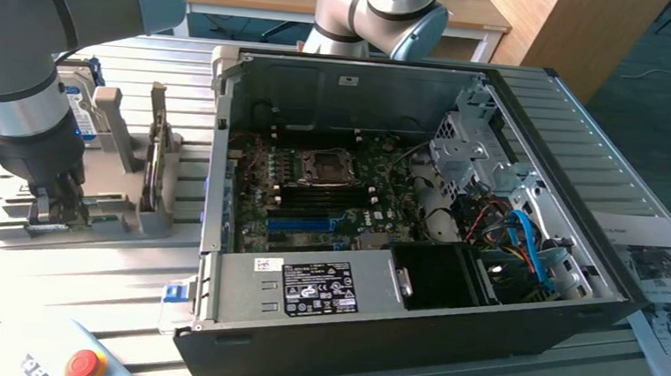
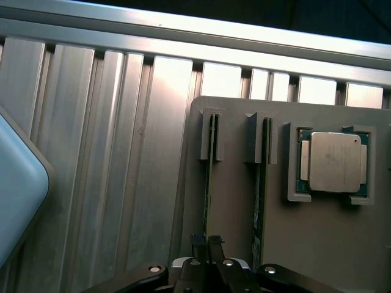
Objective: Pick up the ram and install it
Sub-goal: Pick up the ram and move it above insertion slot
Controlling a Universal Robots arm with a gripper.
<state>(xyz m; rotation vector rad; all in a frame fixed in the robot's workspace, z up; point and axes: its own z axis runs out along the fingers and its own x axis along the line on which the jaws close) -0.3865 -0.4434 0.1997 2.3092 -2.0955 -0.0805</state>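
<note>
So the gripper (image 1: 57, 208) is down over the grey holder (image 1: 120, 226), which sits on the slatted table (image 2: 122, 152) beside the open PC case (image 1: 420, 336). In the wrist view the fingers (image 2: 198, 242) are clenched almost completely together with the ram (image 2: 208, 183) running right between them. It looks to me like a pinch on the stick's thin top edge, though the contact itself is hard to make out.

The ram stands on edge in the holder's outer slot, one end tucked into a bracket (image 2: 209, 134), not lifted out yet. Storing it upright makes sense: the narrow edge is the only thing a tight two-finger grip can get around, and it's the same orientation it needs for a motherboard slot.

A second stick (image 2: 259, 201) stands parallel in the next slot of the holder, and a CPU (image 2: 333, 162) lies flat in its own pocket further along. The long blue slot (image 1: 304, 224) is inside the case, well apart from the holder.
</note>
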